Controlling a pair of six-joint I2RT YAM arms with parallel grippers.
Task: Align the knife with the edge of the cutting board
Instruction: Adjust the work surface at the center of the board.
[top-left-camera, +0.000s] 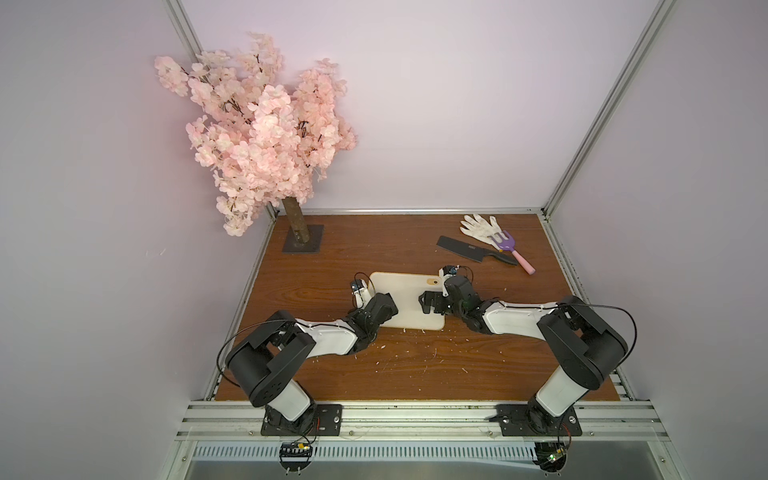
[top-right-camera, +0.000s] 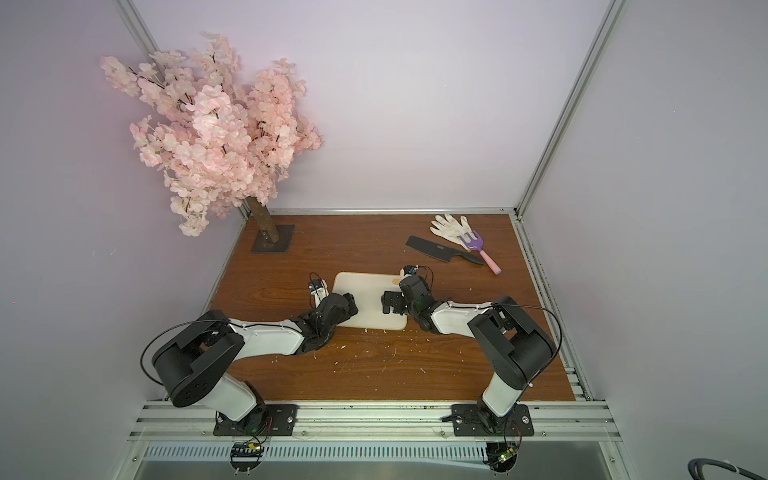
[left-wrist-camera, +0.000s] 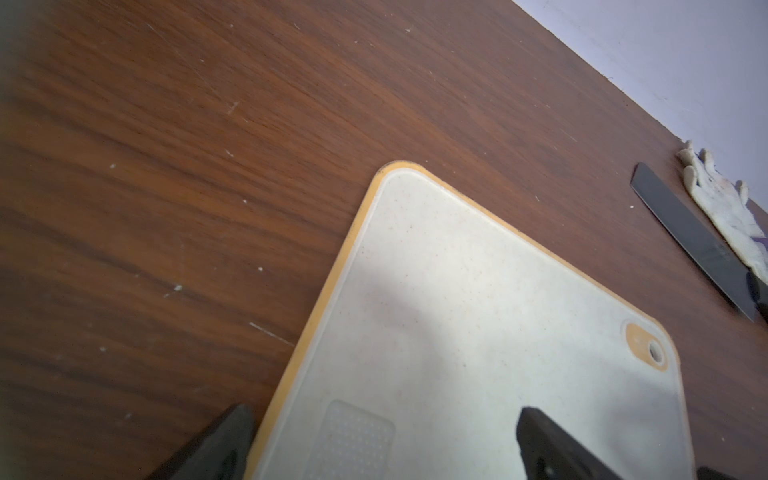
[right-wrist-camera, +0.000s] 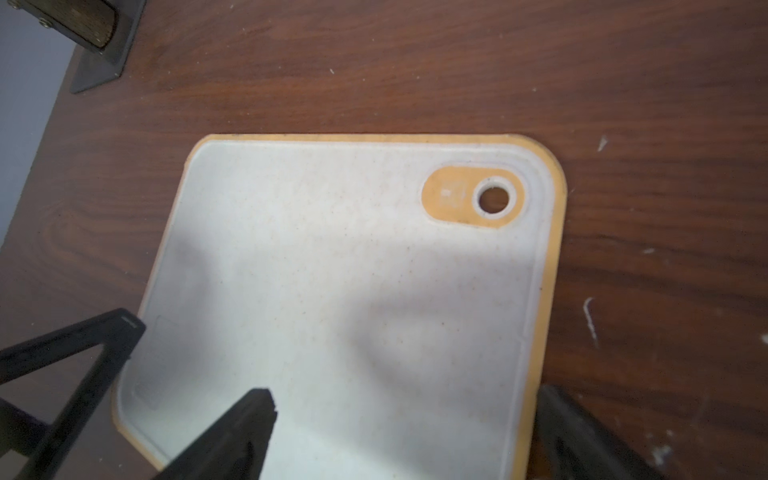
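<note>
The cream cutting board (top-left-camera: 409, 291) with a tan rim and an orange-ringed hole lies flat in the middle of the table, seen in both top views. The black knife (top-left-camera: 473, 249) lies apart from it at the back right, blade pointing left, also seen as the knife (left-wrist-camera: 694, 237) in the left wrist view. My left gripper (left-wrist-camera: 386, 440) is open, straddling the board's left rim, one finger over the table. My right gripper (right-wrist-camera: 403, 419) is open over the board's right rim (right-wrist-camera: 540, 311). Neither holds anything.
A white glove (top-left-camera: 482, 226) and a purple fork with a pink handle (top-left-camera: 509, 245) lie right behind the knife, the fork beside the knife's handle. A pink blossom tree on a dark base plate (top-left-camera: 303, 239) stands at the back left. White crumbs dot the wooden table (top-left-camera: 415, 361).
</note>
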